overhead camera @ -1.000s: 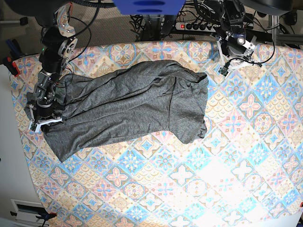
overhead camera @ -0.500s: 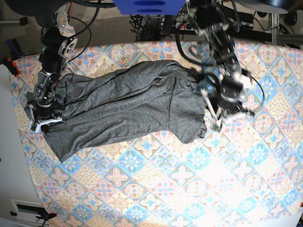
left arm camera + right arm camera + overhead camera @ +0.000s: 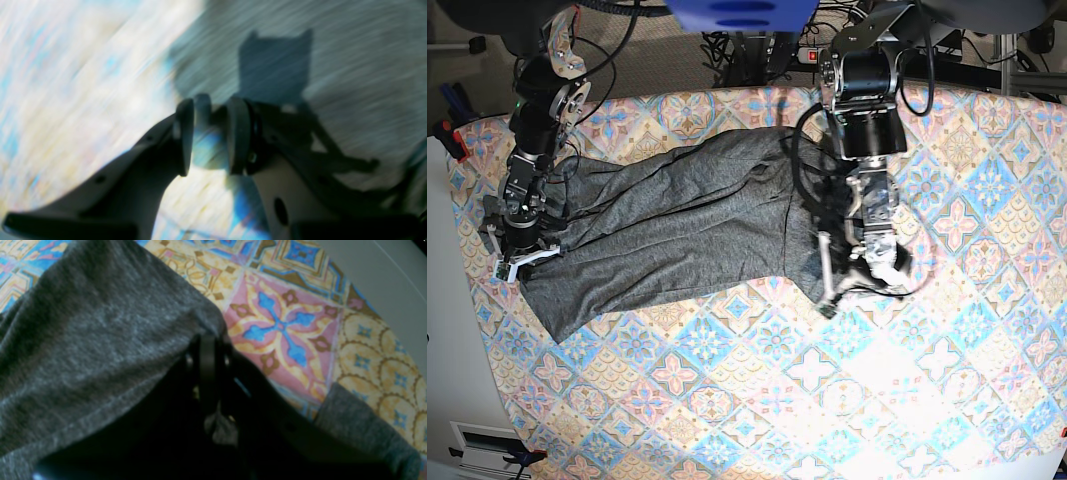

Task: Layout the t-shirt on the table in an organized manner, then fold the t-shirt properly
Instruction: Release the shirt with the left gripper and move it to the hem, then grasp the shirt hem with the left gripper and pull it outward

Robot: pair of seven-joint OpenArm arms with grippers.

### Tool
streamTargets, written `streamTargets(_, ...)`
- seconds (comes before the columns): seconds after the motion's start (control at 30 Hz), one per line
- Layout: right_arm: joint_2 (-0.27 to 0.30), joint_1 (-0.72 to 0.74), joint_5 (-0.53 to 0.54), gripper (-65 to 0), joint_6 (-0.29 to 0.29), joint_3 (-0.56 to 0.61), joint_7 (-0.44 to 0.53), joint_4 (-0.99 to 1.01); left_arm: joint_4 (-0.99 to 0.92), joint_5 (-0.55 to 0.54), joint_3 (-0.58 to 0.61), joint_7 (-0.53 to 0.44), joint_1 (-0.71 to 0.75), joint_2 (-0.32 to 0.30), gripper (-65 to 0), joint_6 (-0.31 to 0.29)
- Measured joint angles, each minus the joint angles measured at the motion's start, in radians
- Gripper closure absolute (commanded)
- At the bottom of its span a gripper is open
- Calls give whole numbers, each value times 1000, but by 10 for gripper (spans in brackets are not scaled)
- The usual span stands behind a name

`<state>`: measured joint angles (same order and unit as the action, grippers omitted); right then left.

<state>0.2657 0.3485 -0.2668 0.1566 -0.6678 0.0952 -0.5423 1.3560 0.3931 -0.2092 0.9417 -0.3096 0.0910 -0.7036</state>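
- Right gripper [image 3: 522,262] at nine o'clock, clamped on the t-shirt [image 3: 687,230] edge.
- T-shirt sprawled across the table [image 3: 757,400] from nine to one o'clock, rumpled, creased, not yet flat.
- Left gripper [image 3: 845,290] at three o'clock over the shirt's far edge, jaws parted, nothing between them.
- Layout unfinished; folding not begun.

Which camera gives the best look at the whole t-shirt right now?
The base view: the t-shirt lies spread across the table, nearly whole. The right wrist view shows only a pinched edge; the left wrist view is motion-blurred grey.
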Motion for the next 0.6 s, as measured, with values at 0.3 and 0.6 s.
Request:
streamTargets(0.3, 1, 0, 0, 0, 0, 0, -3, 0, -452, -42, -3, -310, -174, -55, -171, -5)
streamTargets(0.6, 5, -2, 3, -173, -13, 0, -3, -1, -1063, -56, -5, -680, -473, -159, -175, 26)
